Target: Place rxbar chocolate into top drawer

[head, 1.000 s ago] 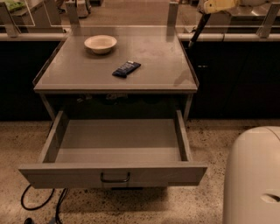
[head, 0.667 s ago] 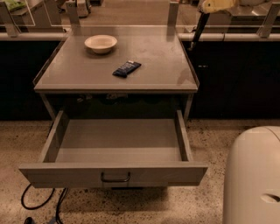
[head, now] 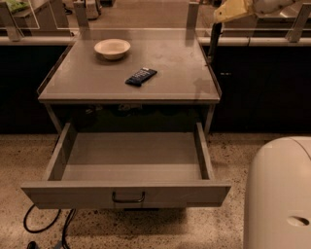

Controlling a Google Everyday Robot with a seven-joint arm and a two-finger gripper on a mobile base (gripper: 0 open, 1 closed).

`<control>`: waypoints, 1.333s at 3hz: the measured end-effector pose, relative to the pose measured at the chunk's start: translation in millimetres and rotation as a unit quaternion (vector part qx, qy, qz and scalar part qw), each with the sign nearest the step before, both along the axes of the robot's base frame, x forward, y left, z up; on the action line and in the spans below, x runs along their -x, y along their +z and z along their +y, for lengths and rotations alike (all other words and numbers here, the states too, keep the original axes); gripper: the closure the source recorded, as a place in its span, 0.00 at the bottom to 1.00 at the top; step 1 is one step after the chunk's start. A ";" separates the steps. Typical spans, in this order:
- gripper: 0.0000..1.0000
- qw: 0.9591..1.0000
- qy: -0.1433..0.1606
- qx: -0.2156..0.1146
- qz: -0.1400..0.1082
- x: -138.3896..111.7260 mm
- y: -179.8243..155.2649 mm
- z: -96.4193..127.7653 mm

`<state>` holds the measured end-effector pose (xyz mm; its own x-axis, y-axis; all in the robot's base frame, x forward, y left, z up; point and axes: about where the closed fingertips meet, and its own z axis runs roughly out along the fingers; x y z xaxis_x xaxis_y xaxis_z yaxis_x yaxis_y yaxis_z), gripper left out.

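On the counter (head: 175,65), near a bowl (head: 112,48), lies the rxbar chocolate (head: 141,76), above the open top drawer (head: 73,193); the gripper (head: 213,44) hangs by the back right corner, open or closed I cannot tell.

You will find the floor (head: 233,146) to be pale speckled terrazzo, with a dark cable (head: 46,226) looped on it at the near left. A grey metal stand (head: 209,119) occupies the centre; its tabletop (head: 165,73) has low raised edges at left and right. Dark panels (head: 257,87) close off both sides behind it, beneath a pale ledge (head: 272,41) carrying upright posts (head: 193,14). Lighting is dim and warm. The tool (head: 213,46) hangs at the far right, by the tabletop's far right corner.
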<state>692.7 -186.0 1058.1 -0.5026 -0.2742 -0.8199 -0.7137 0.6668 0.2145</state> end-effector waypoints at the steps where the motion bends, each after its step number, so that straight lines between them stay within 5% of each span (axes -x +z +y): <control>1: 1.00 0.999 -0.022 -0.048 0.009 37.3 43.4 9.6; 2: 1.00 0.999 -0.022 -0.048 0.009 37.4 43.3 9.6; 3: 1.00 0.999 -0.025 -0.023 0.038 50.2 28.1 11.6; 4: 1.00 0.998 -0.061 0.017 0.024 84.1 41.4 4.1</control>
